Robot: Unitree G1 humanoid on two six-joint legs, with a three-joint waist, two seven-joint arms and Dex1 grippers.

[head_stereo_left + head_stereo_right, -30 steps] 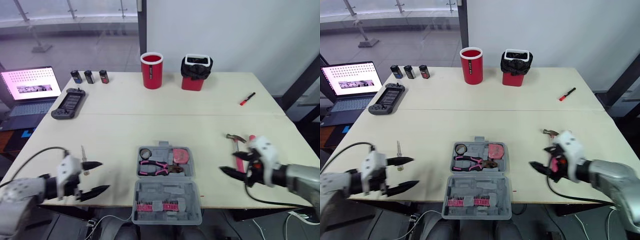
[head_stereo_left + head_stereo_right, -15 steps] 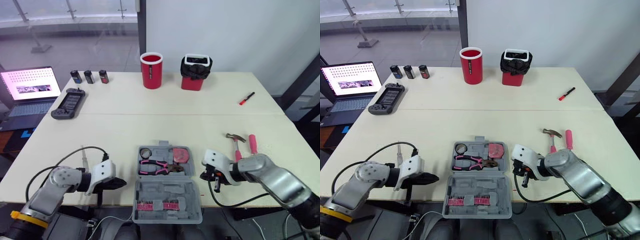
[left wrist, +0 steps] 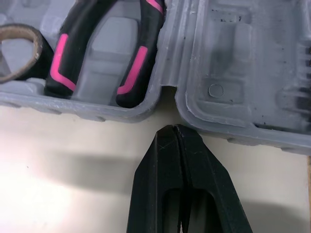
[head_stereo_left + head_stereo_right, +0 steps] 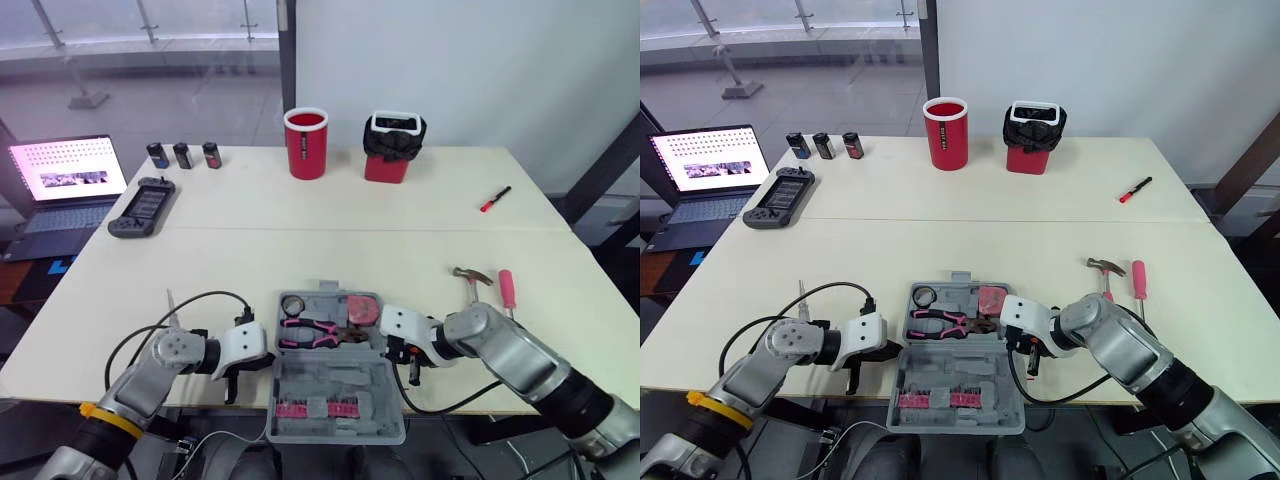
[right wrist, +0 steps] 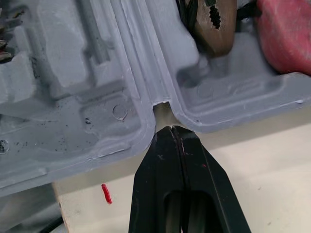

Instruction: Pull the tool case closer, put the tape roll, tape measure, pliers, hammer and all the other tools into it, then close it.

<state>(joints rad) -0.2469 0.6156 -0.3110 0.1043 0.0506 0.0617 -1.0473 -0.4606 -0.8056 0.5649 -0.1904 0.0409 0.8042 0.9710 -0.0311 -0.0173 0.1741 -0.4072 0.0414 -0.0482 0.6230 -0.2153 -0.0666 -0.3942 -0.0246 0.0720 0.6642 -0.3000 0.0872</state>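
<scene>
Grey plastic tool case (image 4: 338, 380) open flat at near table edge, centre; brownish tape roll (image 4: 292, 304), pink-and-black pliers (image 4: 312, 333) and pink tape measure (image 4: 362, 309) seated in far half; left gripper (image 3: 176, 128) at case's 9 o'clock, black fingers pressed together, holding nothing, tip at hinge notch; right gripper (image 5: 170, 130) at 3 o'clock, fingers likewise together, empty, tip at opposite notch; pink-handled hammer (image 4: 470, 281) and pink-handled tool (image 4: 506, 290) on table at case's 2 o'clock, apart from it.

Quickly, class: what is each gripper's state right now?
Left gripper: closed, holding nothing, tips at the tool case hinge gap.
Right gripper: closed, holding nothing, at the opposite hinge gap.
</scene>
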